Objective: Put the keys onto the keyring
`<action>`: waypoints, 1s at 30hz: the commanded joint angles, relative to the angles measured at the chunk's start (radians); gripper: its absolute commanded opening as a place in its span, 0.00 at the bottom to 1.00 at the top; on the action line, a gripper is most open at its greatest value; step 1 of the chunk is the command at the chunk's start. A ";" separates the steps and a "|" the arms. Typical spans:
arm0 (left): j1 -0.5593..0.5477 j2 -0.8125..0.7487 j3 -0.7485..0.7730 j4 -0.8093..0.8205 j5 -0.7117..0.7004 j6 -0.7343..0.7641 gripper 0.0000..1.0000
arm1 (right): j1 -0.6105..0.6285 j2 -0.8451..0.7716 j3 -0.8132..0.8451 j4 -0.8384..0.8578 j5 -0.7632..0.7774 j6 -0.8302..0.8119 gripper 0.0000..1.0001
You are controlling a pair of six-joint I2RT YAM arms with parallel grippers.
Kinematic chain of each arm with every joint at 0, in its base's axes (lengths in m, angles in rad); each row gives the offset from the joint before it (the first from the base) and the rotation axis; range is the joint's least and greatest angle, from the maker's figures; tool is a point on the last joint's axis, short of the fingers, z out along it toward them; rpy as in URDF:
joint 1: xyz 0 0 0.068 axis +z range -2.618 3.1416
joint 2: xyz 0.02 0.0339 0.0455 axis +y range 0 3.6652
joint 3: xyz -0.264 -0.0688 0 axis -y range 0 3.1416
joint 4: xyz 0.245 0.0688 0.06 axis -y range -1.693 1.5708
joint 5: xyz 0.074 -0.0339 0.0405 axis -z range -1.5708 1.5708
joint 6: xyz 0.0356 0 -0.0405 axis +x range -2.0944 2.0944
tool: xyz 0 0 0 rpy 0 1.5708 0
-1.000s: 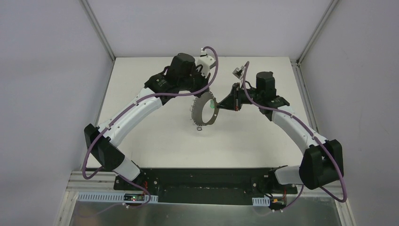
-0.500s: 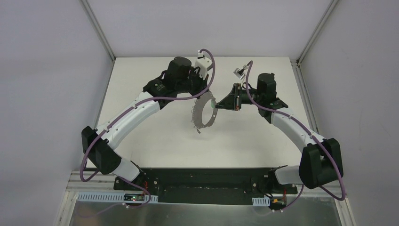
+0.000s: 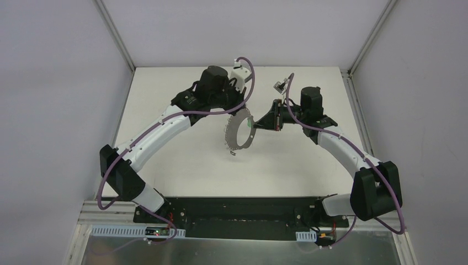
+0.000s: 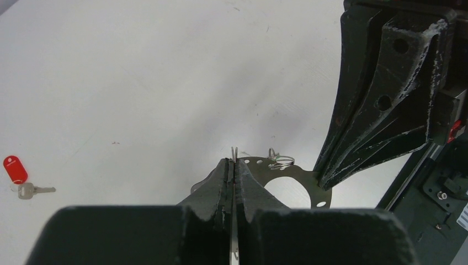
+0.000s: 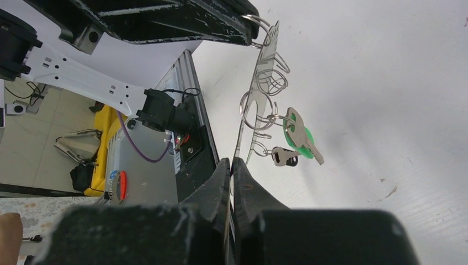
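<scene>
White arm links (image 3: 163,124), black joints (image 3: 118,175), purple cables (image 3: 100,191)

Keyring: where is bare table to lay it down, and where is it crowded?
Bare table lies between the keyring and the arm bases. Crowded mid-table: the left end effector and right end effector both pinch it. A red key lies loose, seen from the left wrist.

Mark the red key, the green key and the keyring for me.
red key (image 4: 15,168): left wrist view, on its red tag.
green key (image 5: 307,149): right wrist view, on its green tag.
keyring (image 4: 295,170): left wrist view, on its flat metal rim.
</scene>
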State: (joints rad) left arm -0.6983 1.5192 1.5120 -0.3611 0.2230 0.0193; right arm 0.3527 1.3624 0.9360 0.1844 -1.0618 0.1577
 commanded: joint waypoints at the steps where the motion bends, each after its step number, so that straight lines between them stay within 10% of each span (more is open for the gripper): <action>1: 0.006 0.032 0.071 -0.064 -0.020 0.011 0.00 | 0.007 -0.020 0.050 -0.019 -0.014 -0.094 0.00; 20: 0.005 0.054 0.073 -0.051 -0.021 0.037 0.00 | 0.014 -0.015 0.061 -0.054 -0.081 -0.139 0.00; 30: 0.029 -0.008 -0.025 0.112 0.204 0.011 0.00 | 0.006 -0.044 0.076 -0.041 -0.174 -0.106 0.48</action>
State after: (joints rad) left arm -0.6914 1.5749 1.4944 -0.3698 0.2932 0.0414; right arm 0.3653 1.3624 0.9558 0.1024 -1.1519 0.0509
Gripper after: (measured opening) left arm 0.008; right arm 0.436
